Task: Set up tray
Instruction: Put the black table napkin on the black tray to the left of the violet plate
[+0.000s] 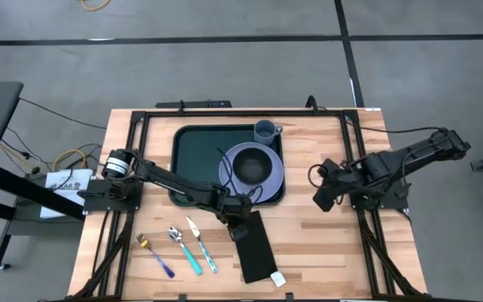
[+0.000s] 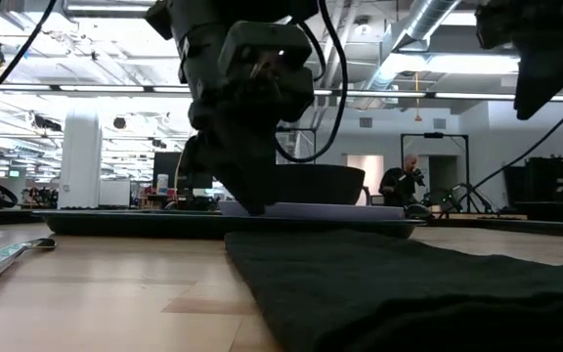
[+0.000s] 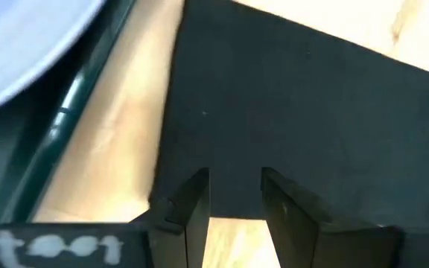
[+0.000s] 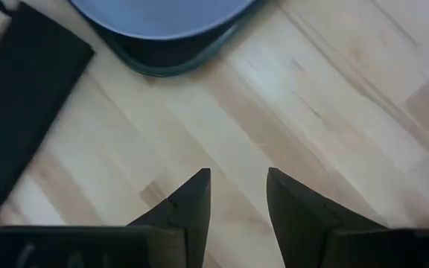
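My left gripper is down low over the wooden table, right at the far end of the narrow flat black napkin, just off the front edge of the large dark green rectangular plastic tray. In my left wrist view the two dark fingers stand a narrow gap apart with the napkin's edge just ahead of them, nothing between them. From table height that gripper hangs just above the dark cloth, tips almost on it; touching or not, I cannot tell.

The tray sits at the far middle of the table. On it lies a round lavender plate with a dark bowl on top, and a small grey-blue cup stands in the far right corner.

My right gripper hovers over bare wood to the right of the tray, fingers parted a little, holding nothing.

Near the table's front left lie a fork with a purple handle, a spoon with a teal handle and a knife with a light blue handle, side by side, apart from the napkin.
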Controlling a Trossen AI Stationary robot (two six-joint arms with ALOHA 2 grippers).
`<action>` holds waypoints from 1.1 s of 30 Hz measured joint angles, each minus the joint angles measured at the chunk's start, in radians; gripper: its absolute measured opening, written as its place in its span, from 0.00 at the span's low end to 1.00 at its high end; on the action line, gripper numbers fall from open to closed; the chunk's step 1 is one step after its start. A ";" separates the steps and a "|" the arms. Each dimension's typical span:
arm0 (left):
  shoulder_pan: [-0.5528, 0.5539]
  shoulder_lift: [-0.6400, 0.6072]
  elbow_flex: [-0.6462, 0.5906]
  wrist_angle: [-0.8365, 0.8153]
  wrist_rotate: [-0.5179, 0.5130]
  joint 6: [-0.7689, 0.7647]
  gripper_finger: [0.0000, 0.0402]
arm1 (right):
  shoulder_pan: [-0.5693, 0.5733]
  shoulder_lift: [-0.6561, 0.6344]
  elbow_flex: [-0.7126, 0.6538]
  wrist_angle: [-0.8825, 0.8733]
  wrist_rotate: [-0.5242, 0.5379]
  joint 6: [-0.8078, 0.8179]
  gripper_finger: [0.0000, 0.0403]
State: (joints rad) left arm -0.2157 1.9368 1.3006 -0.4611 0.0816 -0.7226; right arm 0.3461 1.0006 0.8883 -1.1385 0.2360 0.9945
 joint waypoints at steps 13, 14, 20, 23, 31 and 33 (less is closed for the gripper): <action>-0.006 0.035 0.002 -0.022 -0.042 0.001 0.27 | 0.020 -0.235 -0.109 0.070 -0.001 0.022 0.30; -0.007 0.041 0.001 -0.021 -0.033 0.003 0.27 | 0.020 -0.242 -0.109 0.070 -0.001 0.018 0.30; -0.008 0.062 0.001 0.009 -0.023 0.008 0.31 | 0.020 -0.260 -0.109 0.071 0.004 -0.001 0.30; -0.005 0.062 0.001 0.012 -0.063 0.020 0.37 | 0.020 -0.259 -0.109 0.071 0.005 -0.009 0.30; -0.004 0.062 0.001 0.010 -0.088 0.028 0.44 | 0.020 -0.259 -0.109 0.073 0.008 -0.035 0.30; -0.004 0.062 0.000 0.005 -0.088 0.026 0.40 | 0.020 -0.259 -0.109 0.072 0.008 -0.038 0.30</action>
State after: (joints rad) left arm -0.2195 1.9991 1.3010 -0.4566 -0.0061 -0.6962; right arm 0.3660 0.7418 0.7788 -1.0660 0.2443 0.9566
